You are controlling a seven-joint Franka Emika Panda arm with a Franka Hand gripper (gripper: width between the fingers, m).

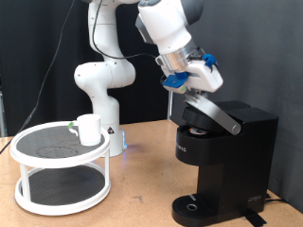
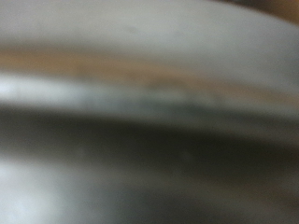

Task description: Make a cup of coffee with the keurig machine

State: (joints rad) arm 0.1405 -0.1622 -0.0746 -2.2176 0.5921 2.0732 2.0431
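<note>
wrist view all blur; gripper fingertips hidden behind keurig machine lid.

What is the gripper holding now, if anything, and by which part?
It cannot be told. The gripper is at the raised end of the keurig machine lid, but no picture shows the fingers closed on it. The wrist view is only a blur.

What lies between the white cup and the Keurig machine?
In the exterior view, the edge of the white turntable, the robot arm's base and bare wooden table lie between the cup and the keurig machine.
</note>
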